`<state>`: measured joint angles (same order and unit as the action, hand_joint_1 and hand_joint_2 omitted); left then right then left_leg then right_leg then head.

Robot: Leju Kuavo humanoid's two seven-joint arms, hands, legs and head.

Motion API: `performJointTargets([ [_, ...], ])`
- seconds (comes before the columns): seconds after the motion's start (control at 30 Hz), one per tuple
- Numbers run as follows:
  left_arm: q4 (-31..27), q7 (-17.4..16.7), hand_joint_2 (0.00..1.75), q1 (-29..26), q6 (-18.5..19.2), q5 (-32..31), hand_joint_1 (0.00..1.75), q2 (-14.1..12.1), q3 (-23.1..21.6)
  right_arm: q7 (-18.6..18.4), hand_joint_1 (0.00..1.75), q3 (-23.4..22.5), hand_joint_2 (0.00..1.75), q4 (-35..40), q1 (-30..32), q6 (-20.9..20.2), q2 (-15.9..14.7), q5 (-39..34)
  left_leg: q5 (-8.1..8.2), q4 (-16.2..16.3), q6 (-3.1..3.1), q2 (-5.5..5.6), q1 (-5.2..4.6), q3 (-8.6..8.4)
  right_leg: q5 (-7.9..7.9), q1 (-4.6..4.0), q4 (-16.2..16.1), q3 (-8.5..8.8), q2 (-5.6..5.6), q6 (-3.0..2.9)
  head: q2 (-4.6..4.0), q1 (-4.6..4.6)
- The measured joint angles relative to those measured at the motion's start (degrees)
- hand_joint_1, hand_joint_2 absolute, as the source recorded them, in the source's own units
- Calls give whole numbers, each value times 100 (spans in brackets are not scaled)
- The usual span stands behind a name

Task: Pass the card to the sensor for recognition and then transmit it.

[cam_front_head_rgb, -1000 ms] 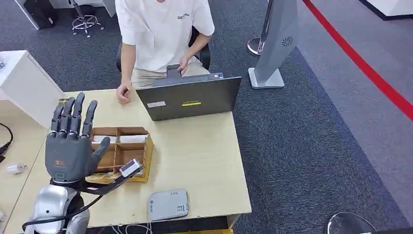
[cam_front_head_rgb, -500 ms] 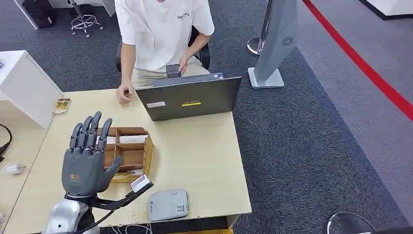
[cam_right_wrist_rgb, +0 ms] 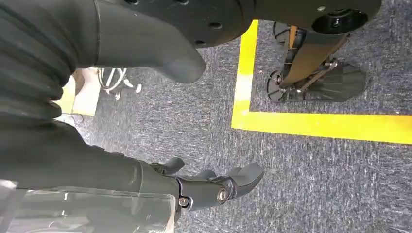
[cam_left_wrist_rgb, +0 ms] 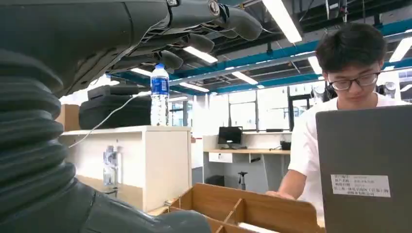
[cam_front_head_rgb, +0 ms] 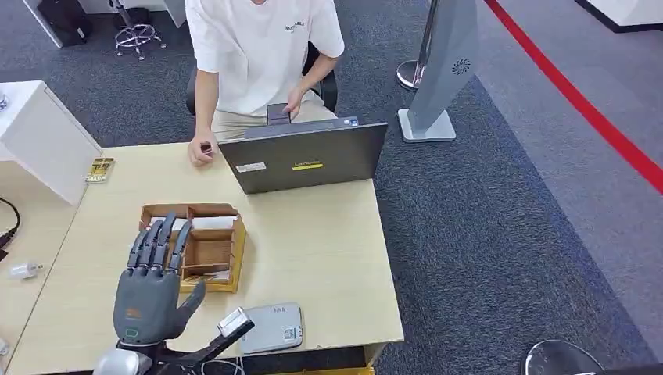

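Now: left hand (cam_front_head_rgb: 152,293) hovering by the box (cam_front_head_rgb: 215,248), fingers spread, holding nothing.
Sensor (cam_front_head_rgb: 271,328) is lying at the desk (cam_front_head_rgb: 328,242) edge; right hand (cam_right_wrist_rgb: 214,187) is hanging over carpet, fingers apart; the card is at the desk's far left corner.

Wooden tray (cam_front_head_rgb: 234,254) mid-desk; sensor (cam_front_head_rgb: 270,328) before it; laptop (cam_front_head_rgb: 305,160) behind.
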<state>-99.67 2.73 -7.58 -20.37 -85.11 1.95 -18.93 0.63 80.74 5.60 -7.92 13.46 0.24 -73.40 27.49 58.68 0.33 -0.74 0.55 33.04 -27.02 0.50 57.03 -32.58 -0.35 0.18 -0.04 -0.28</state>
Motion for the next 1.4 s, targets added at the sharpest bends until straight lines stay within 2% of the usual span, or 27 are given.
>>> performJointTargets([
  [0.57,52,-2,175,-105,147,0,0,195,223,-33,0,151,175,-4,-3,7,26,-39,0,0,0,1,1,1,0,0,0,0,-1,0,0,0],
  [1.4,74,-11,175,-178,175,2,0,242,323,-30,0,197,175,-4,-3,4,31,-50,0,0,0,1,0,0,0,0,0,0,-1,0,0,0],
])
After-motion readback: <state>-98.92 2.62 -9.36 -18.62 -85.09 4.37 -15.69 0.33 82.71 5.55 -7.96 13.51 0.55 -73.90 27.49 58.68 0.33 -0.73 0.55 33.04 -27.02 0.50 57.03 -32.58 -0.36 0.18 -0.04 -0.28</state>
